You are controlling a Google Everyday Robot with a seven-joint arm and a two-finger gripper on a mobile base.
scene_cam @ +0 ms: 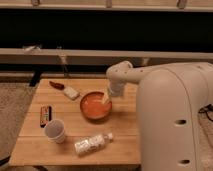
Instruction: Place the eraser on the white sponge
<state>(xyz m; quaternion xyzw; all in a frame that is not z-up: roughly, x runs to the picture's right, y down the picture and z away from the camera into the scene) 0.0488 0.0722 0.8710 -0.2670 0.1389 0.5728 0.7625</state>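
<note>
The gripper [106, 98] hangs over the right rim of the orange bowl [94, 108] in the middle of the wooden table [125, 145], its 2 fingers spread wide and holding nothing. The eraser [45, 114] lies flat near the table's left edge, just above the paper cup [55, 131]. The white sponge [71, 92] sits apart from it, up and to the right, beside 1 small red chili-like thing [56, 85]. A clear plastic bottle [92, 143] lies on its side below the bowl.

Eraser [45, 114] flat, apart from white sponge [71, 92]
</note>
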